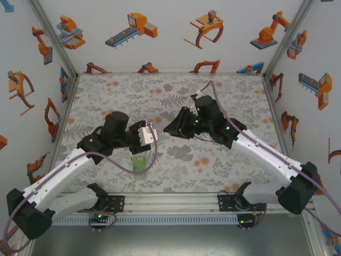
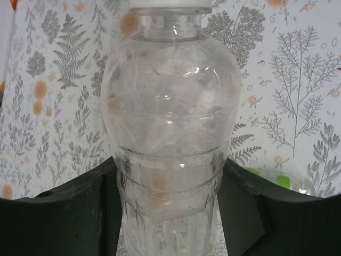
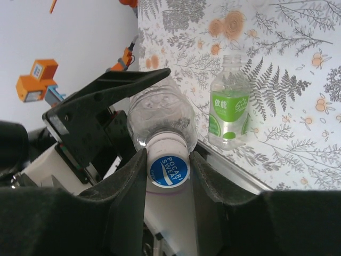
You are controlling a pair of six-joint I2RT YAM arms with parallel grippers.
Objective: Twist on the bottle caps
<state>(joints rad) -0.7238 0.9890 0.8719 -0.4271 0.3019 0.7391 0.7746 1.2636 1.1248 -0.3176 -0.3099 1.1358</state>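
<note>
My left gripper [image 2: 168, 169] is shut on the ribbed lower body of a clear bottle [image 2: 169, 106] and holds it lying level above the mat, neck toward the right arm. In the top view the left gripper [image 1: 148, 133] and right gripper [image 1: 169, 128] meet nose to nose over the mat's middle. My right gripper [image 3: 168, 156] is shut on that bottle's white cap [image 3: 168, 169], which has a blue printed top and sits on the neck. A green-labelled bottle [image 3: 230, 106] lies on its side on the mat with its neck bare, just below the left gripper [image 1: 140, 161].
The flower-and-fern printed mat [image 1: 224, 96] covers the table. An aluminium rail [image 1: 170, 202] runs along the near edge between the arm bases. White walls with orange robot prints [image 1: 133, 26] close in the back and both sides.
</note>
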